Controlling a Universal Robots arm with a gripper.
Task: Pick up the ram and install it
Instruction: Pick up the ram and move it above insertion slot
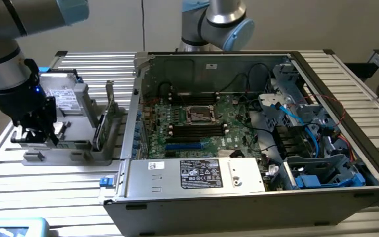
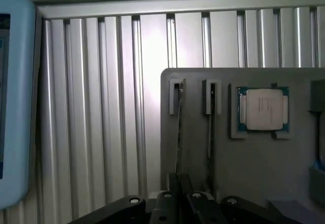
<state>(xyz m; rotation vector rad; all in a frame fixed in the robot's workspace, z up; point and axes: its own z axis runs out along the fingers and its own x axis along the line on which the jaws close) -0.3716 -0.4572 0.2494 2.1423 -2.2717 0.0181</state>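
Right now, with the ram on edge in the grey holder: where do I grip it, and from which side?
I'd take the ram by its exposed long top edge, pinching across the two flat faces, coming straight down from above. It stands on edge in a narrow slot of the grey holder, so only that thin edge is free.

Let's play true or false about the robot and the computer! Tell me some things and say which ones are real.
1. The pincer is at the gray holder. True.
2. The computer case is closed up. False: its side is open and the motherboard shows.
3. A square silver chip sits in the gray holder. True.
4. The ram lies inside the computer case. False: it stands on edge in a slot of the gray holder, at the pincer.
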